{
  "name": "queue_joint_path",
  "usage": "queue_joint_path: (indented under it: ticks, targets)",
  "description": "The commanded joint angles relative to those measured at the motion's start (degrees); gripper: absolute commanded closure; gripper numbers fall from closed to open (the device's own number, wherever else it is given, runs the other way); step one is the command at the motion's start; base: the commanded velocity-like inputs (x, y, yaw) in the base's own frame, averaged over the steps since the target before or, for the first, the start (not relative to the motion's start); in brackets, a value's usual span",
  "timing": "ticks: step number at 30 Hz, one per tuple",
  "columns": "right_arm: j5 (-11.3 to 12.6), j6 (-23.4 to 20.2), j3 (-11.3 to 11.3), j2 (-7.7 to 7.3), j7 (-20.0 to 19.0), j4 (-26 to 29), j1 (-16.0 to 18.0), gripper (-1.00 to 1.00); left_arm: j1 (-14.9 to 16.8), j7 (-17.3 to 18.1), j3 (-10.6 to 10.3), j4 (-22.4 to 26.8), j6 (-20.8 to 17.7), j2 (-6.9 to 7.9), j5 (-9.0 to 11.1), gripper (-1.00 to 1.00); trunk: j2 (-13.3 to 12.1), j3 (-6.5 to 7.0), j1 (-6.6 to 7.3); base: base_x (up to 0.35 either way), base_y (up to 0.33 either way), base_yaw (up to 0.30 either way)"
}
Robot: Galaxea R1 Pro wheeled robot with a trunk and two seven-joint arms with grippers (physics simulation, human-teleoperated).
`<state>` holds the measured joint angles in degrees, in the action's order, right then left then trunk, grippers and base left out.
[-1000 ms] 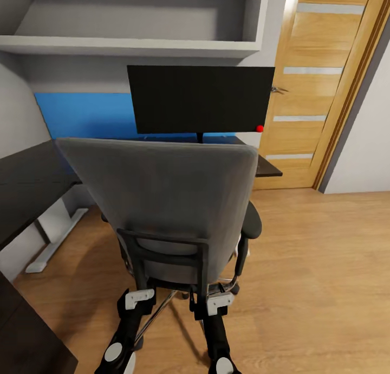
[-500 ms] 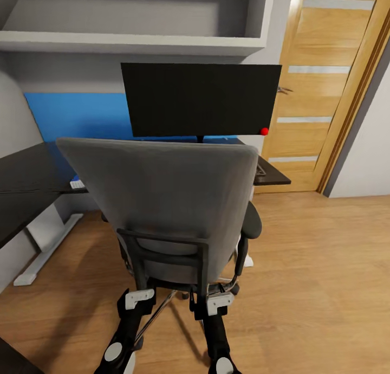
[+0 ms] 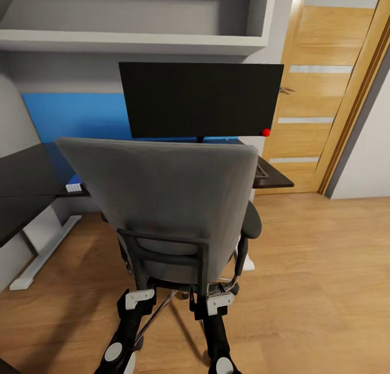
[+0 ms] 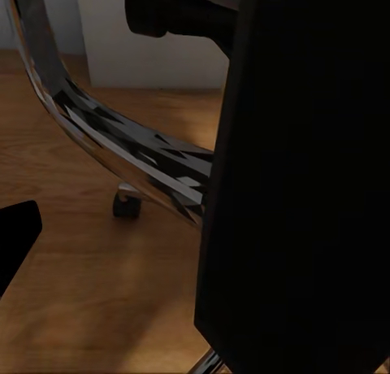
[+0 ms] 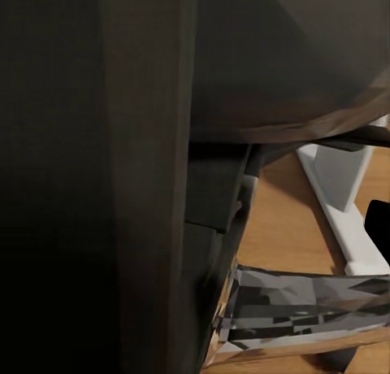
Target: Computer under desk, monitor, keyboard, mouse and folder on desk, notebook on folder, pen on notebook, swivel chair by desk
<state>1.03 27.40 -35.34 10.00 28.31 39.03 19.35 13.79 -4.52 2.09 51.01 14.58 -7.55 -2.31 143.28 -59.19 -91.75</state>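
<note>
With both grippers, left [image 3: 142, 299] and right [image 3: 214, 303], low at 6 o'clock behind the chair [image 3: 168, 200], finger spread untellable, we face the desk [image 3: 32, 173] at 12, where a hard push risks ramming it.

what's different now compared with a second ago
The robot has rolled the swivel chair closer to the desk: the monitor looms larger, and more of the desktop shows beside the chair back. The left gripper and right gripper stay at the black frame of the chair's back, unchanged.
</note>
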Motion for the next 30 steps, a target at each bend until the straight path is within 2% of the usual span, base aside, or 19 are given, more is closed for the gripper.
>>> queue_joint_path:
  ticks: [1, 16, 17, 21, 25, 30]
  targets:
    - [0.9, 0.6, 0.0, 0.0, 0.7, -0.1, 0.1, -1.0, 0.0, -0.4, 1.7, -1.4, 0.0, -0.01, 0.3, -1.0, 0.0, -0.05, -0.02, 0.24, 0.0, 0.0]
    - [0.9, 0.6, 0.0, 0.0, 0.6, -0.2, 0.1, -1.0, 0.0, -0.5, 1.7, -1.4, 0.0, -0.01, 0.4, -1.0, 0.0, -0.05, -0.02, 0.045, 0.0, 0.0]
    - [-0.1, -0.1, -0.2, -0.33, 0.6, 0.2, 0.0, -1.0, -0.3, 0.1, -0.3, 0.3, 0.4, -0.38, -0.5, -1.0, 0.0, -0.05, -0.01, 0.0, 0.0, 0.0]
    - [-0.4, -0.2, -0.1, 0.0, 1.3, -0.3, 0.0, -1.0, -1.3, 0.1, -1.2, 1.3, 0.9, -1.5, -0.7, -1.0, 0.0, -0.05, -0.01, 0.0, 0.0, 0.0]
    - [-0.5, 0.2, -0.3, -0.01, 1.1, -0.7, 0.0, -1.0, -1.4, 0.1, -1.7, 0.8, 0.9, -1.7, -0.6, -1.0, 0.0, -0.05, -0.01, 0.0, 0.0, 0.0]
    - [-1.0, 0.3, -0.4, -0.84, 1.2, -0.8, 0.0, -1.0, -1.5, 0.0, -3.0, 0.7, 0.9, -1.75, -0.5, -1.0, 0.0, -0.05, -0.01, 0.0, 0.0, 0.0]
